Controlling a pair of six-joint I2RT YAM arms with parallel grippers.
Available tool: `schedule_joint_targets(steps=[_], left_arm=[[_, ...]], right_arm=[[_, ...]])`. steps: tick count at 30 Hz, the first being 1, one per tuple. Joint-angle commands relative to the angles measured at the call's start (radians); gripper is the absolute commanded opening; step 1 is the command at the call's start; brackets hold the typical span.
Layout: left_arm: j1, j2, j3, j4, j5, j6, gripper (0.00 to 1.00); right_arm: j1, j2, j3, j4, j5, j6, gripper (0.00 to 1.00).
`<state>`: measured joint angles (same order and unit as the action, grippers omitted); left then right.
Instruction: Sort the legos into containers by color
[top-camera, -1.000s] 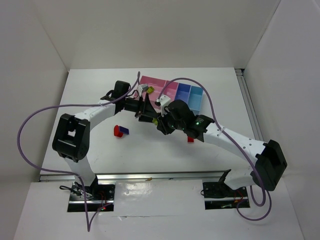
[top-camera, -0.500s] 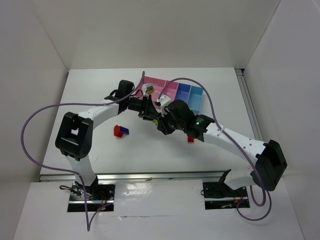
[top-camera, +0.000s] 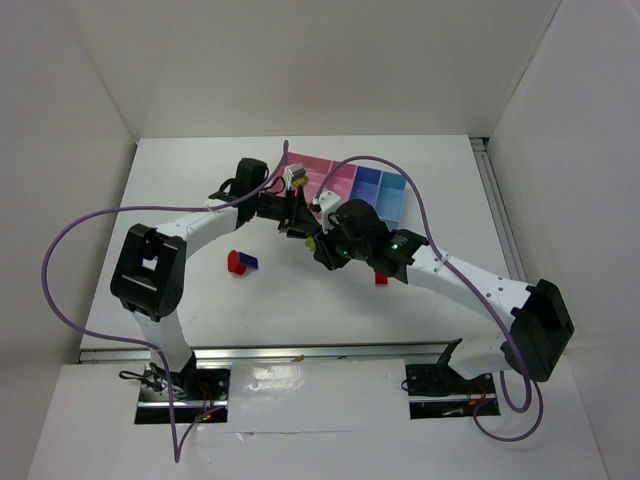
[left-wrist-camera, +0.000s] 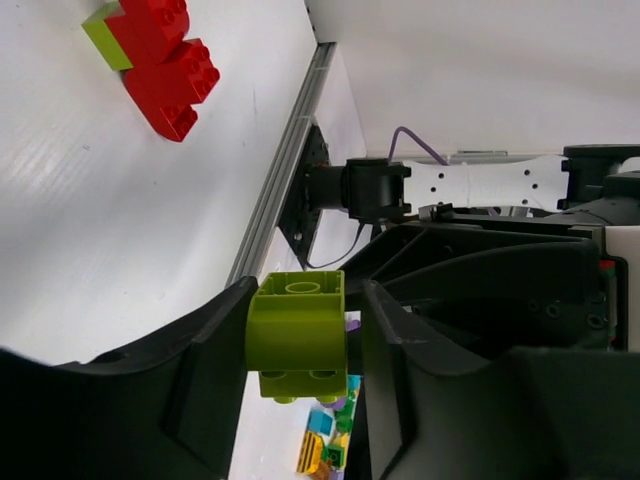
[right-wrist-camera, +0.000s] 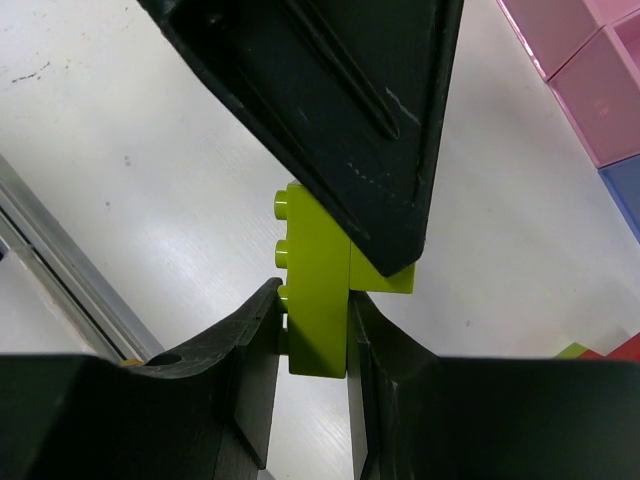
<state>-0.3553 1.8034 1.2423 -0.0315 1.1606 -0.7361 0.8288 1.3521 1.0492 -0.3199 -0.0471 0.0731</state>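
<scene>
- Since a second ago the left hand (left-wrist-camera: 300, 318) has reached in toward the right hand (right-wrist-camera: 314, 352), and its jaws, then spread wide, have narrowed onto the lime-green lego (left-wrist-camera: 296, 340). The right arm has barely shifted.
- The left hand is still closing on the lego, with a finger to each side.
- The right hand is clenched on it. Its wrist view shows the studded part pinched between its fingers, with a second lime part tucked under the left hand's finger.
- The lego hangs between the two hands above the worktop (top-camera: 200, 200), just in front of the containers (top-camera: 392, 196).
- The hands meet nose to nose, so the lego lies at both sets of fingertips and neither has to reach. In the right wrist view its long axis runs along the fingers and its studs face sideways.
- It looks like two lime pieces stuck together, so the likely step is to pull them apart or hand them over. One grip could slip.
- A red and blue pair (top-camera: 240, 262) and a red lego (top-camera: 381, 278) lie unsorted on the worktop.
</scene>
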Motion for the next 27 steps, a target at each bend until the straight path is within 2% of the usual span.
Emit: schedule_joint_targets(steps=[1,5,9,10,12,16,23,27], left_arm=[[-0.004,-0.009,0.014,0.07,-0.01,-0.025,0.54],[-0.004,-0.009,0.005,0.081,-0.021,-0.037,0.39],[-0.004,-0.018,0.005,0.071,-0.047,-0.037,0.35],[-0.004,-0.018,0.005,0.071,-0.059,-0.037,0.27],[-0.004,-0.018,0.015,0.071,-0.073,-0.049,0.22],[-0.004,-0.018,0.039,0.048,-0.111,-0.071,0.02],[-0.004,0.003,0.092,-0.068,-0.252,-0.06,0.0],[-0.004,0.016,0.121,-0.079,-0.263,-0.049,0.0]], right_arm=[[0.009,-0.001,0.048,-0.002,-0.008,-0.004,0.0],[0.009,-0.001,0.048,-0.002,-0.008,-0.004,0.0],[0.018,-0.001,0.048,-0.002,-0.017,-0.004,0.0],[0.018,-0.001,0.048,-0.002,-0.017,-0.004,0.0],[0.018,0.012,0.048,-0.011,-0.037,-0.016,0.0],[0.062,0.041,0.067,-0.034,-0.005,-0.036,0.0],[0.154,0.051,0.098,-0.082,0.076,-0.056,0.0],[0.167,0.032,0.107,-0.091,0.121,-0.056,0.0]])
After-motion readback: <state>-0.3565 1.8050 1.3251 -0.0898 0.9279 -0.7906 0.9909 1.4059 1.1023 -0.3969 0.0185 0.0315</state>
